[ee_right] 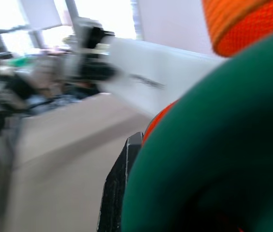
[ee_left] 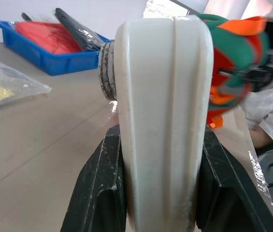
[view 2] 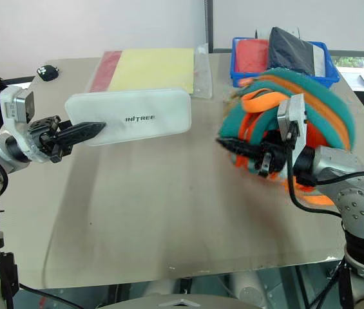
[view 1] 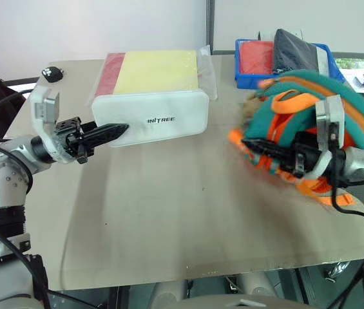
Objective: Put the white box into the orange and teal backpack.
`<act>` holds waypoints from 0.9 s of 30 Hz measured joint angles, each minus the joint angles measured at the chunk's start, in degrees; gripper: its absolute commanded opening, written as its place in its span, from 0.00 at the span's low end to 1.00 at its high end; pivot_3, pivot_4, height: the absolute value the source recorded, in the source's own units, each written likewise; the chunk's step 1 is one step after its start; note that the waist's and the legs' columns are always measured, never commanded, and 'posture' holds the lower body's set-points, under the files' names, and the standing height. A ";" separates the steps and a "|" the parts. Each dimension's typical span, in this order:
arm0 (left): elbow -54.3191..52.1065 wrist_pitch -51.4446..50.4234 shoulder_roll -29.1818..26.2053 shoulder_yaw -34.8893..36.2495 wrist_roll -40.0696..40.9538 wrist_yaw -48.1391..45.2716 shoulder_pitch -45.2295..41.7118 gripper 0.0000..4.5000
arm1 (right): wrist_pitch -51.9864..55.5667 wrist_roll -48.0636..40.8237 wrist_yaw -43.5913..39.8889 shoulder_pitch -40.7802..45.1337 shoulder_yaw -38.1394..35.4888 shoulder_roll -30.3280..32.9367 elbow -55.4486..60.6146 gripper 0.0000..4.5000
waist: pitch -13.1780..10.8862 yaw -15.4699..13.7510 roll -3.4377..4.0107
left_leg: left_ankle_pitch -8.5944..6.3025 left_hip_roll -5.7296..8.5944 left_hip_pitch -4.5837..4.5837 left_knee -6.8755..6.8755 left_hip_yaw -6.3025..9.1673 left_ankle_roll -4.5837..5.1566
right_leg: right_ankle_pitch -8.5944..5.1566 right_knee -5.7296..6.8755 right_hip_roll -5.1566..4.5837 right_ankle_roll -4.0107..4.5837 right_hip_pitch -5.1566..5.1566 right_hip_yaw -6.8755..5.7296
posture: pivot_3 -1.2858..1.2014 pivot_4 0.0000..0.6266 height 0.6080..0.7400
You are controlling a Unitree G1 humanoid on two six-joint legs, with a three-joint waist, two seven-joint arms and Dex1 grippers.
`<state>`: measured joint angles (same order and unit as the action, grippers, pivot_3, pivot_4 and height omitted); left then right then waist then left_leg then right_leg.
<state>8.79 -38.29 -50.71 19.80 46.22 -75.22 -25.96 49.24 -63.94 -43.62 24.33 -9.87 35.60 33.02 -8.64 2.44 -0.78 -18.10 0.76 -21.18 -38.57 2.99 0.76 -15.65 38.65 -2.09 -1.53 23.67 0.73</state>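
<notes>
In the left eye view, the left gripper [view 1: 118,131] is clamping one short end of the white box [view 1: 159,117], holding it edge-up above the table [view 1: 169,219] at centre-left of the frame. Behind the box, a clear sleeve [view 1: 153,71] of yellow and red sheets is lying flat. At right, the right gripper [view 1: 249,145] is clenched on the orange and teal backpack [view 1: 317,116], which is hanging bunched over that arm, well apart from the box. A blue bin [view 1: 249,74] is sitting at upper right, a small black object [view 1: 53,73] at upper left. In the left wrist view, the box is filling the centre, its edge pinched between both dark fingers [ee_left: 95,193], with the backpack showing beyond it at upper right. In the right wrist view, teal and orange fabric is covering the right half of the frame; one dark finger [ee_right: 119,188] is showing at its edge, and the box is appearing blurred at upper centre.
</notes>
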 measured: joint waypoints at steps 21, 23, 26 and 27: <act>-2.55 -0.91 1.22 1.83 1.52 -3.81 2.27 0.23 | -6.15 5.72 -13.15 -19.18 -1.30 9.06 -2.48 0.02 | 0.00 -1.82 -0.06 | -0.07 0.04 -0.58 -0.78 0.56 0.12 | 0.05 0.03 -0.13 -0.05 -0.04 -0.72 | 0.52 0.24 1.00; -3.48 -1.71 1.46 1.08 2.43 -4.58 2.09 0.23 | -7.14 7.50 -11.84 -18.90 -0.27 8.35 -2.30 0.02 | 0.00 -1.70 -0.06 | -0.07 0.04 -0.58 -0.78 0.55 0.11 | 0.05 0.02 -0.13 -0.05 -0.04 -0.71 | 0.52 0.24 1.00; -3.62 -2.15 1.36 -0.11 2.29 -6.12 2.07 0.23 | -7.74 8.86 -10.42 -18.85 0.45 7.40 -2.26 0.02 | 0.00 -1.66 -0.06 | -0.07 0.05 -0.58 -0.77 0.56 0.11 | 0.05 0.00 -0.11 -0.05 -0.03 -0.72 | 0.52 0.24 1.00; -3.60 -1.90 1.37 -0.32 2.15 -6.34 2.07 0.23 | -7.93 9.01 -10.27 -18.80 0.47 7.31 -2.24 0.02 | 0.00 -1.68 -0.06 | -0.07 0.05 -0.58 -0.77 0.56 0.11 | 0.05 0.00 -0.11 -0.05 -0.03 -0.72 | 0.52 0.24 1.00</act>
<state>5.19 -40.20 -49.35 19.48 48.37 -81.56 -23.89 41.31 -54.93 -53.89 5.52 -9.40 42.91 30.78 -8.64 0.76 -0.84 -18.17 0.80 -21.76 -39.34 3.54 0.87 -15.60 38.65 -2.20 -1.58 23.64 0.01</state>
